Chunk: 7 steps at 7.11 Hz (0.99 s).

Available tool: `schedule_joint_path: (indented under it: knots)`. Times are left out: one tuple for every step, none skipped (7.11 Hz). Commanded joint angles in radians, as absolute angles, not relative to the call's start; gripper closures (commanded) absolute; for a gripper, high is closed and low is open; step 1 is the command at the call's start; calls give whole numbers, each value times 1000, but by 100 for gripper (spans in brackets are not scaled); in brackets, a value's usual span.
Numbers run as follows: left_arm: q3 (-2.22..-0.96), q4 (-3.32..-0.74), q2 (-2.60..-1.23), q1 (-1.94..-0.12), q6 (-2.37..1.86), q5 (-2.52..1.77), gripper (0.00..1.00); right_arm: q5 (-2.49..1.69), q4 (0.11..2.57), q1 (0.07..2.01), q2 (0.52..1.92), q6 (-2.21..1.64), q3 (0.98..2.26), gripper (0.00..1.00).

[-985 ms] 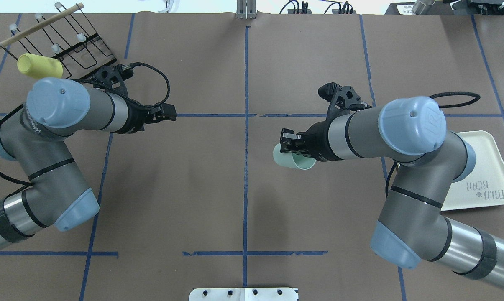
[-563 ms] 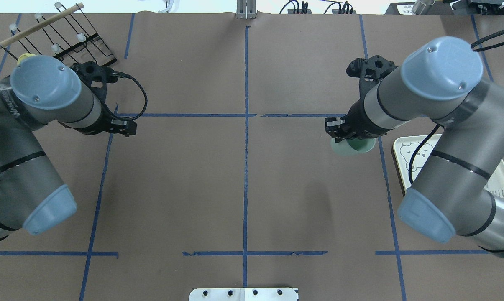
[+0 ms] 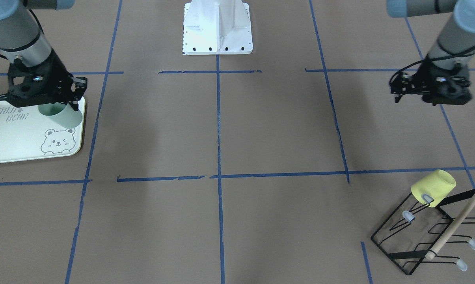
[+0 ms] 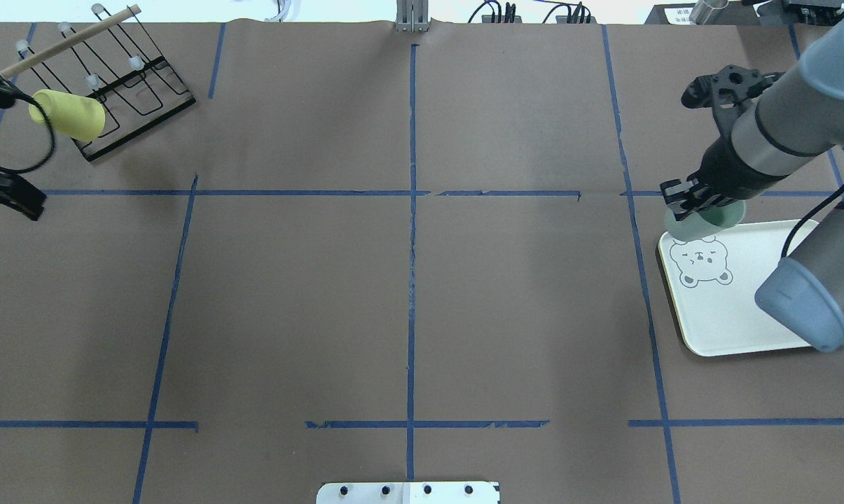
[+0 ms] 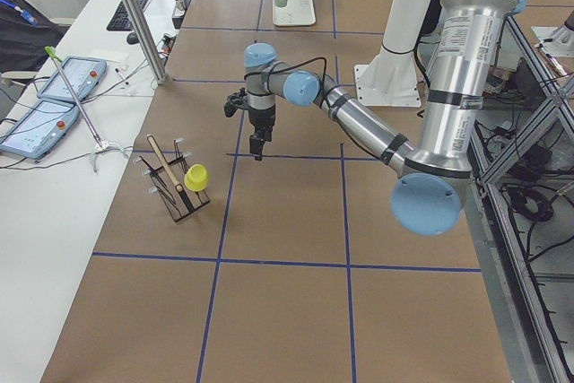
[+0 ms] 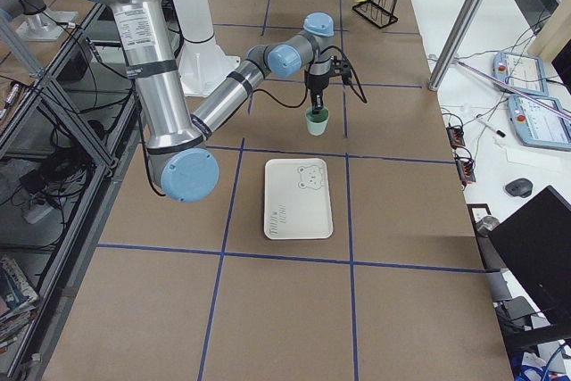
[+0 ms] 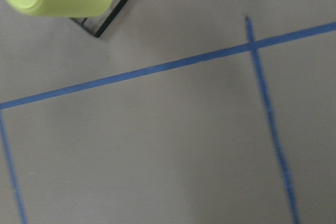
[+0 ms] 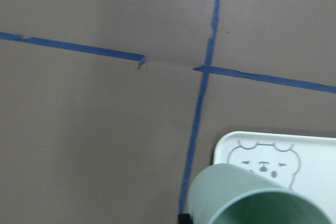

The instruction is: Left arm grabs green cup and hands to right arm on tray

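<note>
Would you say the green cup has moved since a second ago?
Yes: the green cup travelled right, from near the centre tape line to the tray.

I see the green cup [image 3: 64, 116], a small pale mint tumbler, tipped over with its mouth to the side, pinched at the rim by the right gripper [image 4: 682, 199]. It hangs clear of the desk [image 4: 393, 280], over the tray [image 4: 730, 322] corner by the bear drawing. The tray, pale cream with rounded corners, lies flat. The right arm [image 4: 779, 133] reaches over it. The left arm [image 3: 454, 35] hangs well apart, at the desk's other side.
</note>
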<state>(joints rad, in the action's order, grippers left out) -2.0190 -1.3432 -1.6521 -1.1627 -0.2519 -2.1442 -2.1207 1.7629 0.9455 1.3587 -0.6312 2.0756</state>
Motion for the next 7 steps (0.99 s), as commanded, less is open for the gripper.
schedule_joint_path:
  knots:
    - [-1897,-1344,-1547,-1438,27,-2332,0,-2173,1763,1061,1472,-427,2069,99]
    - [-1893,-1373,-1476,-1468,85,-2335,0,-2193,1761,1081,1506,-401,2069,99]
    - [-1893,-1379,-1432,-1511,133,-2336,0,-2194,1746,1083,1532,-402,2071,99]
    - [-1902,-1390,-1395,-1535,144,-2345,0,-2195,1618,1083,1589,-419,2041,100]
    - [-1899,-1390,-1394,-1536,143,-2347,0,-2195,1457,1081,1627,-511,1986,100]
    - [-1896,-1393,-1396,-1534,140,-2347,0,-2191,1296,1080,1638,-637,1915,100]
    - [-1894,-1393,-1400,-1534,137,-2347,0,-2174,1205,1043,1643,-706,1878,100]
